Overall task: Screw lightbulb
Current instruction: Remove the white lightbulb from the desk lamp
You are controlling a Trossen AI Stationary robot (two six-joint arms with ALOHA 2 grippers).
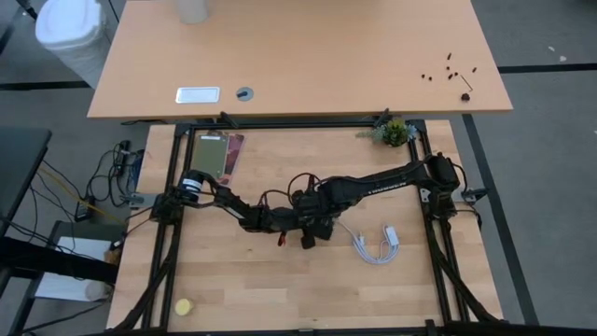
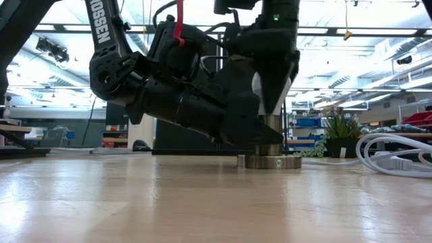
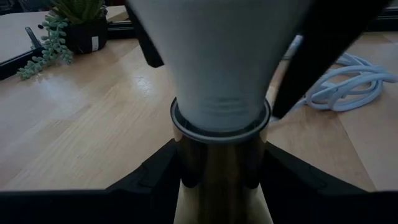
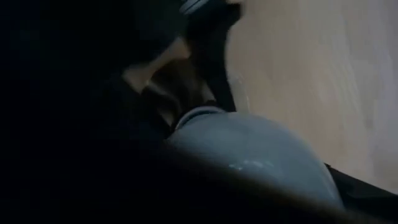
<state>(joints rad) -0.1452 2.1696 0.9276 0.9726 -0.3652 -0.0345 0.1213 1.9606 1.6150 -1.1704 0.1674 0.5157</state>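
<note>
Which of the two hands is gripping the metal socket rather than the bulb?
The left hand: its fingers flank the socket low at the table, while the right hand comes down over the white lightbulb.

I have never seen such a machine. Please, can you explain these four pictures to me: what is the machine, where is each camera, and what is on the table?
It is a robot with two dark arms, each ending in a two-finger gripper. One picture looks down from above, one looks level across the wooden table, and two come from cameras on the wrists.

Both arms meet at the middle of the table. The left gripper holds the metal socket, its fingers on either side. A white lightbulb stands upright in that socket. The right gripper comes down over the bulb from above; its own camera is so close that the bulb looks like a grey dome.

Also on the table: a coiled white cable, a small green plant, a flat pink and green packet and a small yellow object.
</note>
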